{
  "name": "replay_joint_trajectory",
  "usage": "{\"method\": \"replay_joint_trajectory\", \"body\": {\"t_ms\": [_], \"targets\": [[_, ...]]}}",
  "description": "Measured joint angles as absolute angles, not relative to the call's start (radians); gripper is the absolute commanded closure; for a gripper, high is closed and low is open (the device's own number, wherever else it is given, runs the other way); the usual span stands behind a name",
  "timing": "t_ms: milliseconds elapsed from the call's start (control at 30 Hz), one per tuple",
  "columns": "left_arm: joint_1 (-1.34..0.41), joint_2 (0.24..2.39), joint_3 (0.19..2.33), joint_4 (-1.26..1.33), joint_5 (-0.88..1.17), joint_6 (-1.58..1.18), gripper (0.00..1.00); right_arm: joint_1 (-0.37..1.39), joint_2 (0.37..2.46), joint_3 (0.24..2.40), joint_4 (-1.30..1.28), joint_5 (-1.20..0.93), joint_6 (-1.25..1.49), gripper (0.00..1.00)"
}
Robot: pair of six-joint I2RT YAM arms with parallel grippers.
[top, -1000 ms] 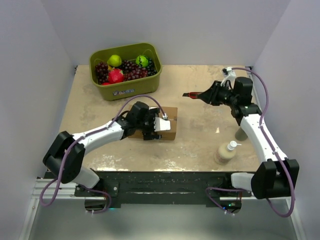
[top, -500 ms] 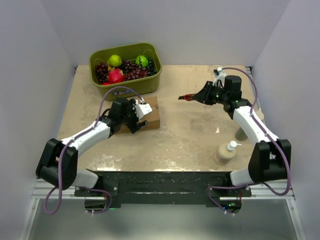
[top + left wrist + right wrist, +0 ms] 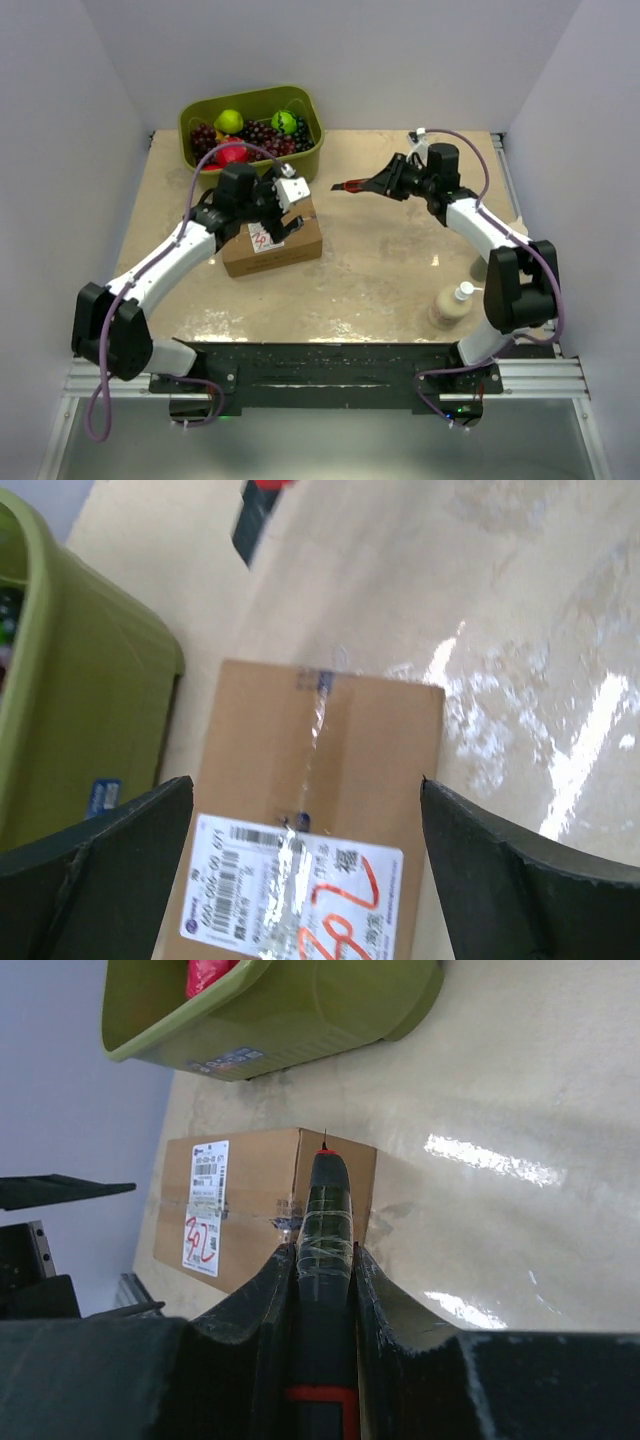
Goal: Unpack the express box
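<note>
Matt cardboard express box [image 3: 385, 770] with glossy tape [image 3: 318, 718]; smooth plastic bin [image 3: 70, 700].

On the express box [image 3: 385, 755], a white label [image 3: 290, 890] with a bar code [image 3: 225, 895], a square code and tiny print, all too small to read. Across the label, red handwritten marks [image 3: 340, 925], maybe numbers, hard to make out. On the green bin [image 3: 70, 680], a small white and blue sticker [image 3: 103, 796], too blurred to read.

White shells, black joints and purple cables [image 3: 204, 166] are seen on the left arm [image 3: 165, 262] and right arm [image 3: 478, 222].
</note>
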State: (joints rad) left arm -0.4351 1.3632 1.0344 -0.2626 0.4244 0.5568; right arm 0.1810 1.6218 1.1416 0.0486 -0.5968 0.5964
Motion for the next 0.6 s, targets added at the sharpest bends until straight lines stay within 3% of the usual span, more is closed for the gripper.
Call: {"method": "replay_joint_trajectory", "body": {"t_ms": [300,600], "targets": [[-0.395,1.621,1.235,-0.334,0.542,0.445,0.00,0.183,1.739,1.139,0.221,-0.737,0.735,1.00],[-0.385,1.675,1.215,-0.427,0.574,0.518,0.01,0.200,1.748,1.140,0.239,-0.751,0.745,1.00]]}}
